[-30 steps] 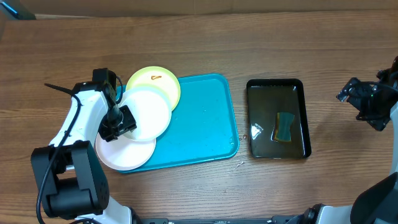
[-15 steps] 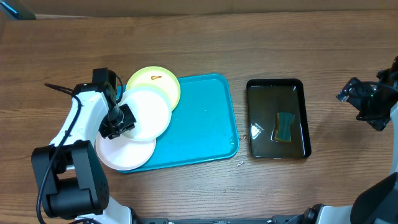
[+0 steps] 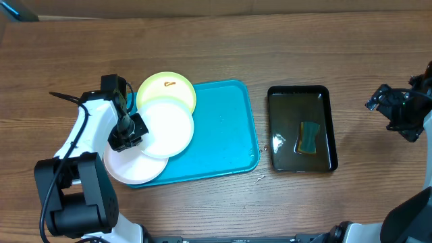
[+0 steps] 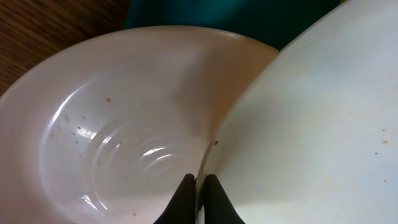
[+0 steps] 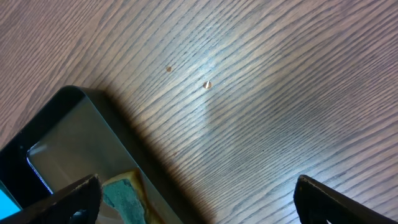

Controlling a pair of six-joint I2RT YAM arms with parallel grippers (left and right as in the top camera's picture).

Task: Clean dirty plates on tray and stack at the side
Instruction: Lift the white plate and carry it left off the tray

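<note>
Pinching rim of round smooth white plate, left gripper jaws clamped; ridged white plate beneath gripper, turquoise rounded plastic tray ahead; right gripper jaws spread above grained wooden table.

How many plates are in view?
3: a yellow-green plate at the tray's far left corner, the top white plate overlapping it, the bottom white plate at the near left edge.

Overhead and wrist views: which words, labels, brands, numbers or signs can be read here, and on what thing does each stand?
None: no word, label, brand, number or sign can be read in any view.
The upper white plate, lower white plate, turquoise tray, black tray and sponge are plain.
The brown-red mark on the yellow-green plate is a smear, not writing.
</note>
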